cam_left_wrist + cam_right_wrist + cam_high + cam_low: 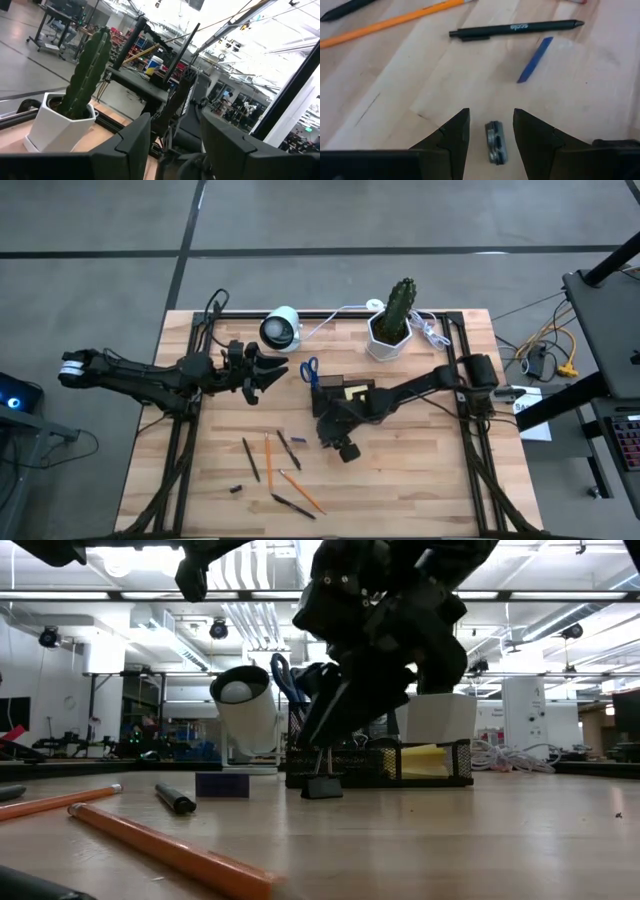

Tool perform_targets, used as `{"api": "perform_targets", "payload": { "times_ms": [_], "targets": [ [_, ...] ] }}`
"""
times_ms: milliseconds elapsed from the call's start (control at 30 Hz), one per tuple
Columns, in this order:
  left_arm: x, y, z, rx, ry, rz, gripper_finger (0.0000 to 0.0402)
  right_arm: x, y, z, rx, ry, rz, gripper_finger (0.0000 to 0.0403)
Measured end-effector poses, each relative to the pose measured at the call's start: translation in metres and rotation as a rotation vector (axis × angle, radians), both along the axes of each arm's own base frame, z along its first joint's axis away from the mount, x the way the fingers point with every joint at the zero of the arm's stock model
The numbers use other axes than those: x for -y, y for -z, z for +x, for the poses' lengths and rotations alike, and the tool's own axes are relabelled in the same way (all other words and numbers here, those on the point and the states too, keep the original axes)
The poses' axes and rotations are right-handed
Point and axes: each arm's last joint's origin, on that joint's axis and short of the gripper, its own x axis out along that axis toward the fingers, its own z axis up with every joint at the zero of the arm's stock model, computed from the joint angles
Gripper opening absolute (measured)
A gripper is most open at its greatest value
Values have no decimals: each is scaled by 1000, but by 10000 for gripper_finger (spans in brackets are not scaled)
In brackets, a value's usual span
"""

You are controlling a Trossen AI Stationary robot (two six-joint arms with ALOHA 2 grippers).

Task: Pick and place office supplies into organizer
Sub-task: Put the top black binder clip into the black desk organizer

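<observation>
The right claw (pixel 491 131) hangs part-open and empty over one small clip (pixel 495 142), just in front of the organizer (pixel 340 394). Beyond the clip lie three black pens (pixel 516 28), one blue strip (pixel 534 59) and two orange pencils (pixel 268 459). The left claw (pixel 268 370), part-open and empty, waits left of the organizer.

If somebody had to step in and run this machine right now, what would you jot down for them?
Right hand: open, empty, low over the table beside the organizer, fingers straddling a small metal clip.
Left hand: open, empty, raised near the table's back left.
Done: scissors stand in the organizer; yellow sticky pad lies in it.
Left: the clip, the black pen, a small blue piece, and the orange pencils and dark pens on the front of the table.
</observation>
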Motion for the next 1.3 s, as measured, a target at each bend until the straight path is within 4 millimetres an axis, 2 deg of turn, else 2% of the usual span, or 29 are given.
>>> {"api": "perform_targets", "payload": {
  "times_ms": [233, 633, 1300],
  "targets": [
    [0, 0, 0, 0, 1, 1, 157, 9, -1, -2, -28, 23, -3, 139],
    [0, 0, 0, 0, 3, 1, 157, 9, 0, -4, -53, 18, -8, 134],
    [0, 0, 0, 0, 4, 1, 157, 9, 0, -5, -64, 28, 3, 42]
  ]
}}
